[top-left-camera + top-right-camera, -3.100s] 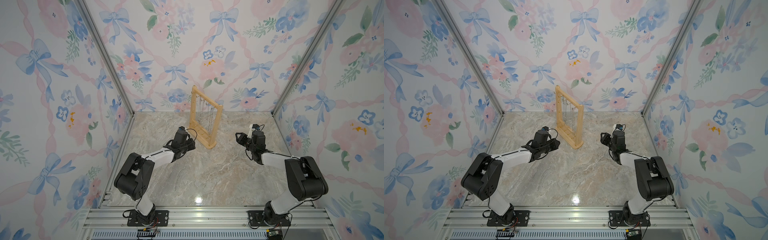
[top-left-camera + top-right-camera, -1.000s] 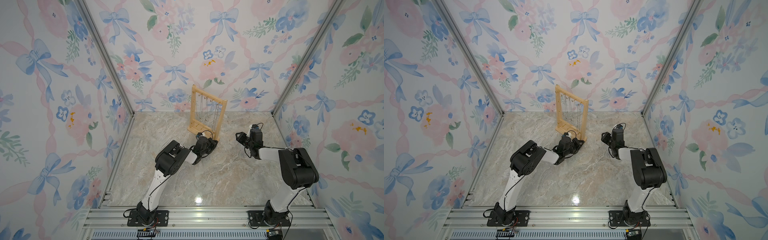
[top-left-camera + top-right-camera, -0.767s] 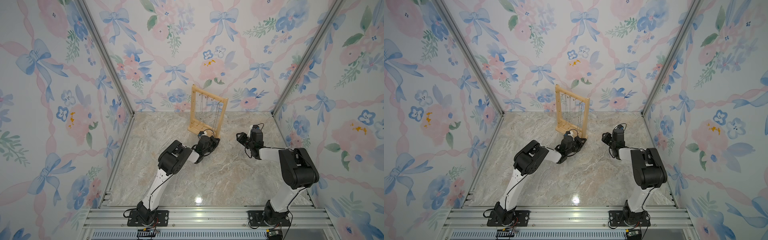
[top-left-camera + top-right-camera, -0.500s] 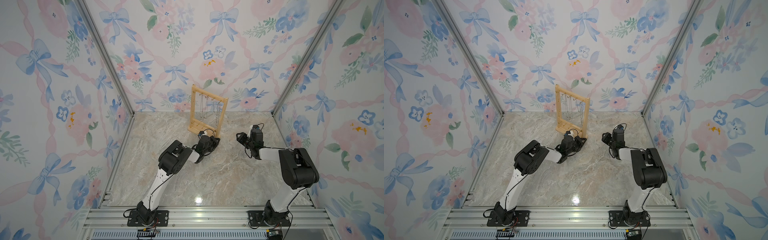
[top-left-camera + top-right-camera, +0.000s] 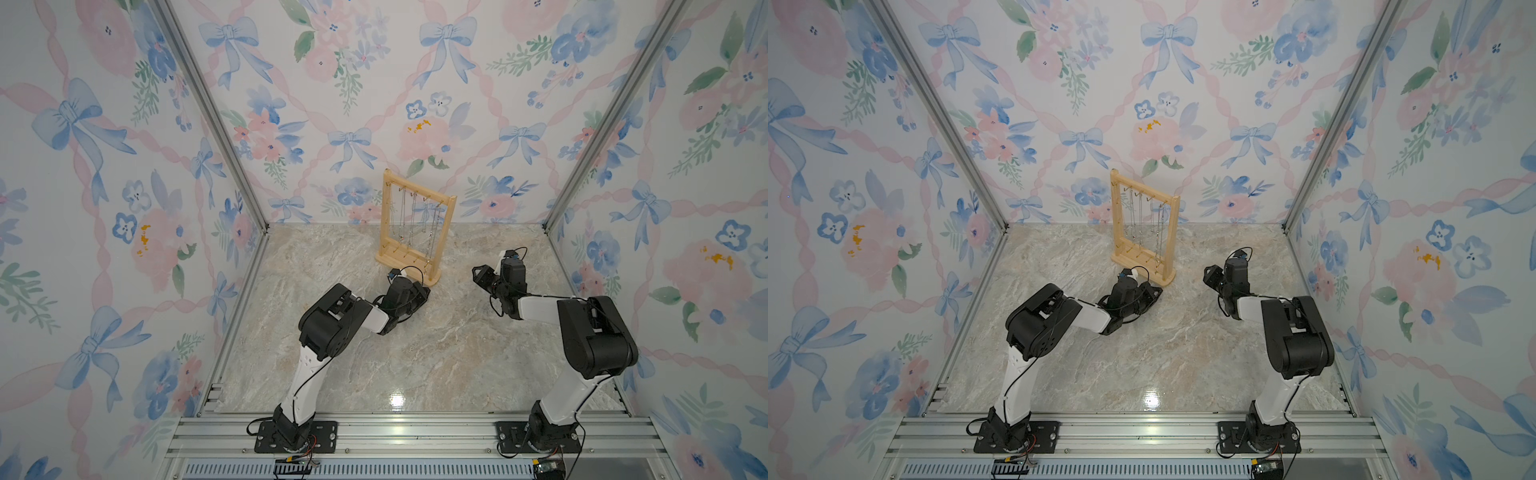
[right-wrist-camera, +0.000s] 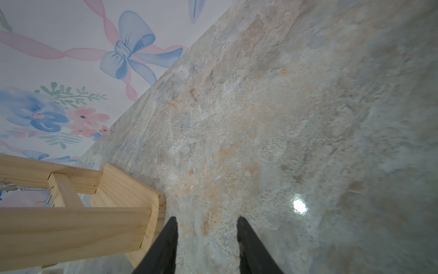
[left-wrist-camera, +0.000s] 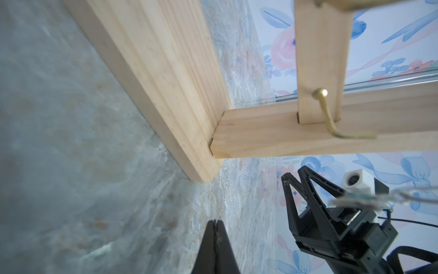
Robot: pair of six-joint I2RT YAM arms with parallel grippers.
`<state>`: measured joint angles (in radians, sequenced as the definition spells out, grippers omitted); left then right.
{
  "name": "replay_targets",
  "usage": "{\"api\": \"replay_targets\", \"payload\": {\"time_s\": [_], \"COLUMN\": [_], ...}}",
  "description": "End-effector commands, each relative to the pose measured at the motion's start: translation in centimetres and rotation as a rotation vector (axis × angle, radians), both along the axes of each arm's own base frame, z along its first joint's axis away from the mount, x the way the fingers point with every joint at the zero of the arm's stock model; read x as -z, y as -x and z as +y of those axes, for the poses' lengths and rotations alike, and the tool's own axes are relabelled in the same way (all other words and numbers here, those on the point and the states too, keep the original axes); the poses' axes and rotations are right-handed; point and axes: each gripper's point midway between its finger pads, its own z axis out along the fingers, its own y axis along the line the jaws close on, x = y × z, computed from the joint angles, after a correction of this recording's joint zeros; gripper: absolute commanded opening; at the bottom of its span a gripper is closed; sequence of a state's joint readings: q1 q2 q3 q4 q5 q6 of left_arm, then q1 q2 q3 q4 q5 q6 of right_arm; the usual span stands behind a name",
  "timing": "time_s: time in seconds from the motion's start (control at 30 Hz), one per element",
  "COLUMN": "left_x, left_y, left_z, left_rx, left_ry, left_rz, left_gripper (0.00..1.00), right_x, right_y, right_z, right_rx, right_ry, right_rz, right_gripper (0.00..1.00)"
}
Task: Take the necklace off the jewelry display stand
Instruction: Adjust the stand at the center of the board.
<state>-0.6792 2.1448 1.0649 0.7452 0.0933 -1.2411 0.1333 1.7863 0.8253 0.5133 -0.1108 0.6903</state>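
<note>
The jewelry display stand (image 5: pixel 444 237) (image 5: pixel 1170 237), a tall light-wood frame, stands near the back wall in both top views. Several thin chains hang from its top bar; I take one for the necklace (image 5: pixel 433 226) (image 5: pixel 1158 226). My left gripper (image 5: pixel 424 291) (image 5: pixel 1158 292) lies low at the near right corner of the stand's base, shut and empty (image 7: pixel 214 221). My right gripper (image 5: pixel 478 274) (image 5: pixel 1209 272) (image 6: pixel 206 219) hovers open and empty to the right of the stand. The wrist views show the base (image 7: pixel 154 71) (image 6: pixel 71 227) close by.
The marble-patterned floor (image 5: pixel 415 353) is bounded by flowered walls with metal corner posts (image 5: pixel 582 149). An aluminium rail (image 5: pixel 395 432) at the front carries both arm bases. In the left wrist view a gold hook (image 7: pixel 329 116) sticks out of the stand.
Since three seconds ago my left gripper has moved from left of the stand to its near right corner. The stand's right end swung slightly back. In the last second hardly anything but my left gripper moved.
</note>
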Motion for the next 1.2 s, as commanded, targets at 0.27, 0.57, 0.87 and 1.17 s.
{"api": "replay_targets", "payload": {"time_s": [0.27, 0.57, 0.87, 1.17], "left_x": [1.6, 3.7, 4.4, 4.9], "left_y": [-2.9, -4.0, -4.6, -5.6], "left_z": [4.4, 4.5, 4.1, 2.3], "left_rx": [0.034, 0.064, 0.069, 0.084], "left_ry": [-0.573, -0.676, -0.727, -0.770], "left_rz": [-0.070, -0.049, -0.076, -0.117], "left_gripper": [0.00, 0.00, 0.00, 0.00], "right_x": [-0.4, -0.5, -0.5, -0.4], "right_y": [0.5, 0.6, 0.5, 0.5], "right_z": [0.2, 0.2, 0.2, 0.1], "right_rx": [-0.006, -0.005, -0.006, -0.001], "right_ry": [0.049, 0.055, 0.062, 0.066], "right_rz": [-0.013, -0.015, -0.014, -0.010], "right_gripper": [0.44, 0.44, 0.44, 0.45]}}
